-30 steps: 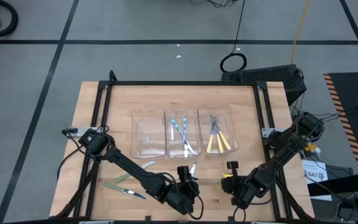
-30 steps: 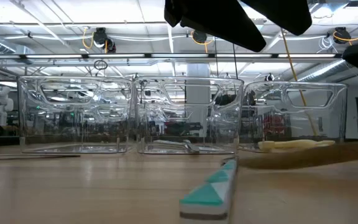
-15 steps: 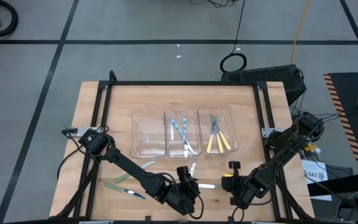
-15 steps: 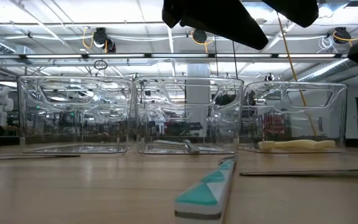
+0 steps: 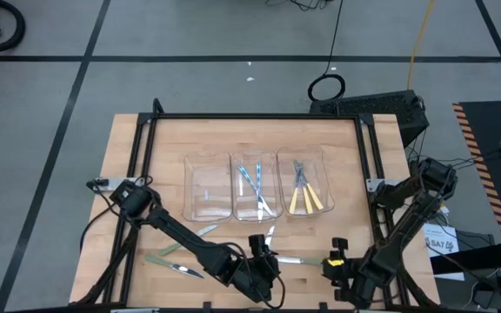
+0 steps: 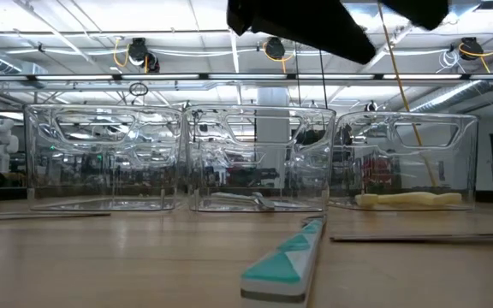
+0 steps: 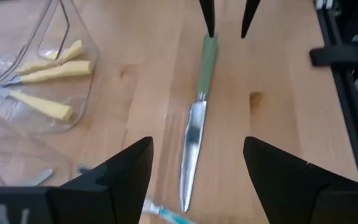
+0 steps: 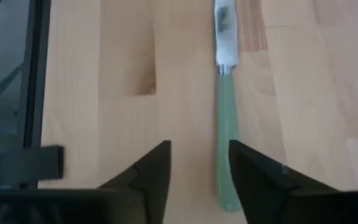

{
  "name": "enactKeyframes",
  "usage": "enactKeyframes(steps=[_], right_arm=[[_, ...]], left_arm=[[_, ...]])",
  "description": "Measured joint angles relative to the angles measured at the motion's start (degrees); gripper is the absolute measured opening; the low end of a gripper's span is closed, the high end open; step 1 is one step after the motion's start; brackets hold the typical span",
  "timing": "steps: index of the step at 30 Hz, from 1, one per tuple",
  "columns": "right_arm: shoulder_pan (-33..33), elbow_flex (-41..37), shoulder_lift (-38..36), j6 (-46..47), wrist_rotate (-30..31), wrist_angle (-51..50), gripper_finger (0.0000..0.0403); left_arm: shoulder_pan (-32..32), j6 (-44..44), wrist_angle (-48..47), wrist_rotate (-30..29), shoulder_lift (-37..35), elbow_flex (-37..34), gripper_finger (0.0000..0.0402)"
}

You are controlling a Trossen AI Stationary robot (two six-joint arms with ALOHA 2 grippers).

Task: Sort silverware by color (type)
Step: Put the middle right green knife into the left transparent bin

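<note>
A green-handled knife lies flat on the table between my two grippers, handle toward my right gripper, blade toward my left. My right gripper stands open just off the handle's end, its fingertips above it. My left gripper is open wide, with the blade showing between its fingers. More silverware lies loose: green pieces at the near left and a teal-patterned handle. Blue-handled pieces lie in the middle bin, yellow-handled ones in the right bin.
Three clear bins stand side by side mid-table; the left one shows nothing inside. A black frame runs around the tabletop. Another loose piece lies by the left arm. Loose silverware lies between the bins and the grippers.
The green-handled knife, held tipped off the table by my right gripper a second ago, now lies flat on the wood. My right gripper has let go of it and drawn back toward the table's right and near edges. My left arm has kept still.
</note>
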Motion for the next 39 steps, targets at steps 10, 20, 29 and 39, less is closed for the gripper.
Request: enactKeyframes(steps=[10,20,29,39], right_arm=[[2.67,0.0,0.0,1.59,1.85,-3.56,0.0199],[4.47,0.0,1.15,3.21,1.65,-5.24,0.0199],[2.24,0.0,4.3,-0.4,0.61,-7.13,0.0199],[-0.59,0.3,8.44,0.08,-5.87,-7.59,0.0185]], left_arm=[[-0.33,4.27,4.67,0.25,1.38,0.06,0.0259],[-0.72,4.61,3.18,0.55,1.41,0.04,0.0259],[-0.72,5.33,3.22,0.56,1.41,0.04,0.0259],[-0.21,5.66,3.29,0.6,1.41,0.01,0.0259]])
